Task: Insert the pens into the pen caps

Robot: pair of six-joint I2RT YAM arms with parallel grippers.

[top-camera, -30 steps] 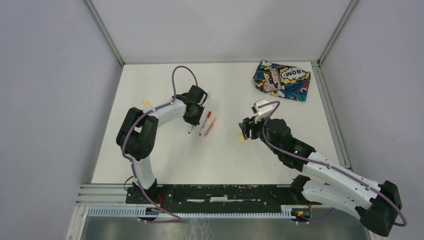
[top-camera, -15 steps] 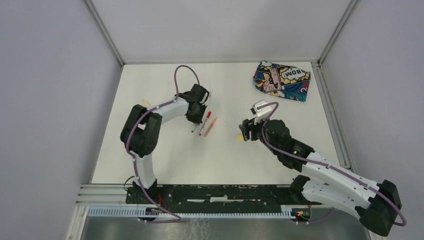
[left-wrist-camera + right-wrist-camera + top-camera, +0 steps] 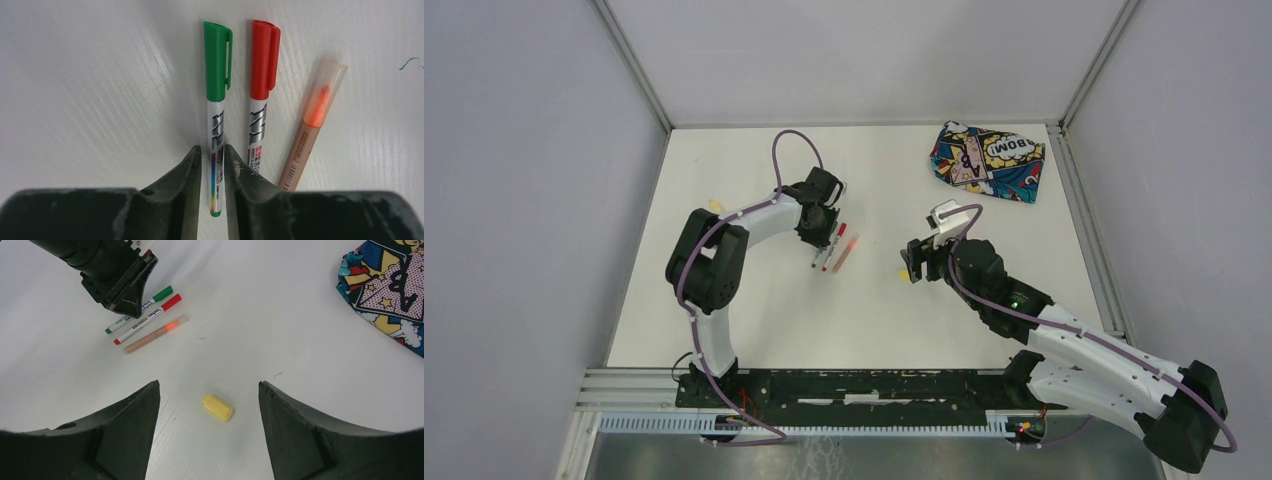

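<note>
Left hand straddles the green pen, with the red pen just beside it. Right hand gapes wide, holding nothing, over the yellow cap on bare tabletop.

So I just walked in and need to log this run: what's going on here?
Three pens lie side by side on the table, all already capped: the green pen, red pen and orange pen. The left gripper straddles the green pen's barrel, fingers close on either side; whether it actually pinches is unclear. The right gripper hangs open over a loose yellow cap, not touching it.
</note>
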